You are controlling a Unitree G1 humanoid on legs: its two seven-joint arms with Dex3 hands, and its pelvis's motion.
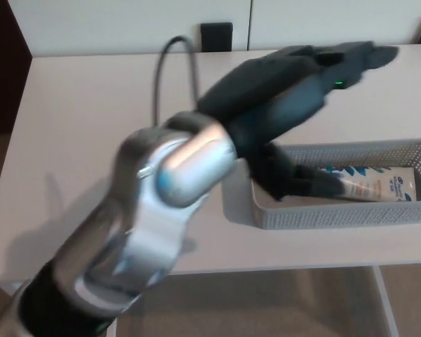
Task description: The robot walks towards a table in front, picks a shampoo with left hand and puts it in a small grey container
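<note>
A white shampoo tube [375, 184] with blue print lies on its side inside the small grey mesh container [337, 219] at the table's right. My left arm reaches in from the lower left, its silver wrist large in the foreground. The black left hand [288, 105] hovers over the container's left end, blurred. Its two long fingers [351, 60] stretch out well above the container. The thumb [295, 179] dips into the container beside the tube's near end. The hand is open and holds nothing. My right hand does not show.
The pale table [77, 140] stretches left of the container, its front edge near the bottom of the view. A grey cable [158, 77] arcs up from my wrist. A black wall socket [216, 35] sits behind the table's far edge.
</note>
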